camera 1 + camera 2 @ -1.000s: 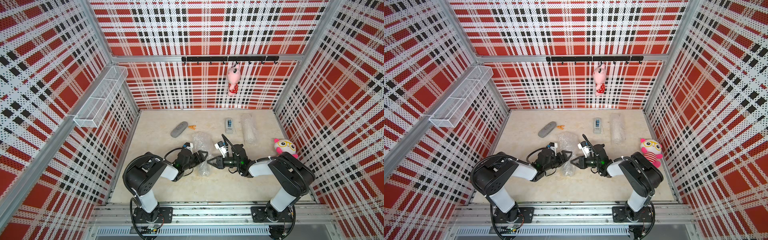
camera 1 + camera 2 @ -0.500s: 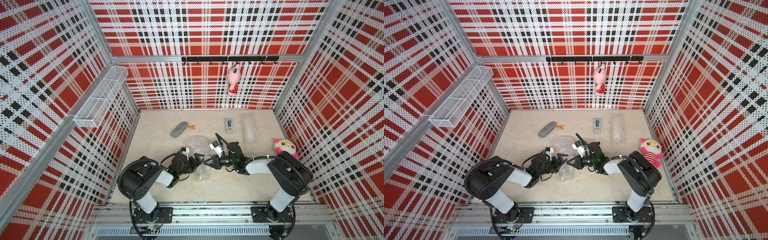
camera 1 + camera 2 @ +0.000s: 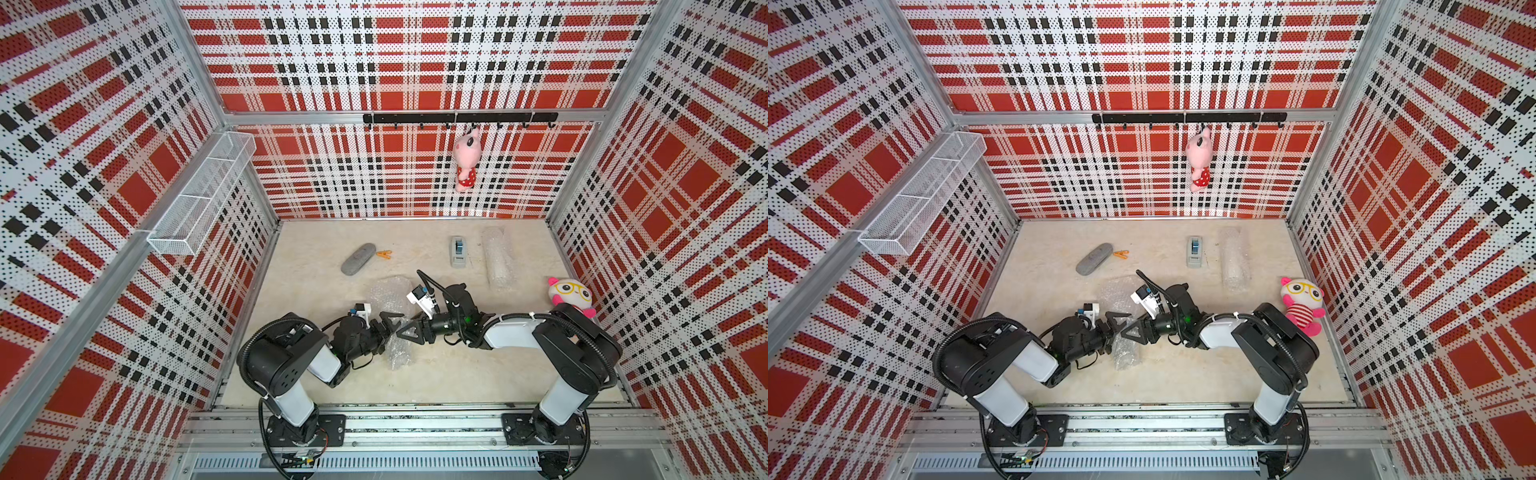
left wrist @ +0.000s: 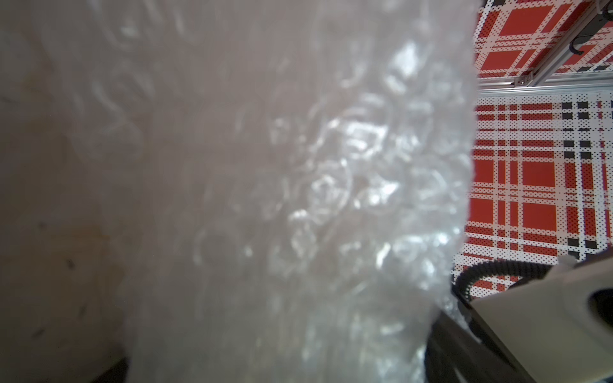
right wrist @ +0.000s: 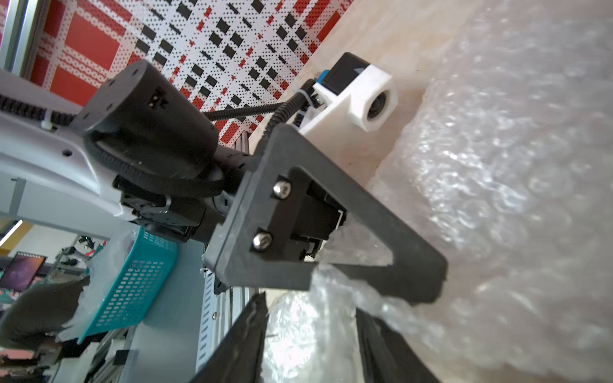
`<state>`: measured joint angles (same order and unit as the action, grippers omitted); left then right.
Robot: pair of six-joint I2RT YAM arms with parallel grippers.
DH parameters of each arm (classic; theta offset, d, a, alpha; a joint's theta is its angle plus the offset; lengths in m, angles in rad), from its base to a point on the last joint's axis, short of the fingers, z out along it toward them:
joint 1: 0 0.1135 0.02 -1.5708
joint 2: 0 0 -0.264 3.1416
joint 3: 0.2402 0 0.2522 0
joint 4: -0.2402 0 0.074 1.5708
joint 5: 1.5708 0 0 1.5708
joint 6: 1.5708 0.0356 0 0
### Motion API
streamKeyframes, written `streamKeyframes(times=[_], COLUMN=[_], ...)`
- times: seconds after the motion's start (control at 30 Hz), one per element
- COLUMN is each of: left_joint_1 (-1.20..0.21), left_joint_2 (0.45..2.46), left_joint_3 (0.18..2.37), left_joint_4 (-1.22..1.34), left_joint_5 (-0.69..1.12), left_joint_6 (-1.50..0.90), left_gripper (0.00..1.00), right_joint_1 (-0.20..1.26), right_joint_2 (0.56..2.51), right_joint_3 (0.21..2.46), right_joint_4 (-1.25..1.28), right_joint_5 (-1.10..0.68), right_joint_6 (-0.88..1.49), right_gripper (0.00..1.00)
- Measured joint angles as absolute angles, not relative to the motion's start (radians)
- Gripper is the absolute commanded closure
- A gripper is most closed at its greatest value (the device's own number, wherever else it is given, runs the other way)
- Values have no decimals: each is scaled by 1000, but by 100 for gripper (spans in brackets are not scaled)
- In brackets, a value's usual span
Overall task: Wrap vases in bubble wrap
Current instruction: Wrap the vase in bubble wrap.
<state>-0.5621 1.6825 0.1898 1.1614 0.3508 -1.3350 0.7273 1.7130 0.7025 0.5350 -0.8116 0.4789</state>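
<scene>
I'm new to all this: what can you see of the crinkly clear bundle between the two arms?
The bubble wrap bundle is clear, shiny plastic, crumpled into a long lump lying on the beige table. The left end effector and right end effector meet at its middle, jaws apart. Its contents cannot be made out.

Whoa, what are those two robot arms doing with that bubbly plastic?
They're wrapping things up. The left gripper and right gripper meet over a crumpled bundle of bubble wrap on the table, both with jaws open, so neither seems to grip it. Another wrapped roll lies farther back, beside the tape dispenser.
</scene>
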Motion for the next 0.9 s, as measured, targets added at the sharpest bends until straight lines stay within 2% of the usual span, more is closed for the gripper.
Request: streamKeyframes(times=[0.2, 0.23, 0.27, 0.33, 0.37, 0.43, 0.47, 0.53, 0.63, 0.73, 0.9], left_joint_1=[-570, -574, -580, -587, -589, -588, -588, -588, -590, -591, -592], left_joint_2=[1682, 1682, 1682, 1682, 1682, 1682, 1682, 1679, 1670, 1654, 1632], left_joint_3=[190, 190, 190, 191, 191, 189, 187, 187, 186, 186, 186], left_joint_4=[1163, 1165, 1166, 1167, 1166, 1156, 1151, 1153, 1135, 1112, 1071], left_joint_5=[340, 336, 333, 329, 322, 299, 284, 266, 250, 242, 232], left_joint_6=[-1334, -1334, -1333, -1335, -1338, -1327, -1325, -1314, -1304, -1293, -1274], left_gripper=[1, 2, 3, 11, 19, 33, 36, 41, 49, 52, 52], right_joint_1=[734, 734, 734, 734, 733, 728, 724, 719, 718, 707, 612], right_joint_2=[1713, 1713, 1713, 1713, 1717, 1730, 1736, 1738, 1732, 1695, 1600], right_joint_3=[681, 680, 680, 680, 680, 685, 688, 694, 700, 701, 663], right_joint_4=[598, 604, 610, 611, 609, 603, 607, 608, 580, 517, 432], right_joint_5=[-822, -823, -823, -823, -820, -826, -826, -825, -815, -786, -734], right_joint_6=[508, 516, 519, 526, 527, 534, 537, 537, 516, 480, 432], right_gripper=[42, 45, 51, 63, 67, 68, 67, 64, 52, 42, 35])
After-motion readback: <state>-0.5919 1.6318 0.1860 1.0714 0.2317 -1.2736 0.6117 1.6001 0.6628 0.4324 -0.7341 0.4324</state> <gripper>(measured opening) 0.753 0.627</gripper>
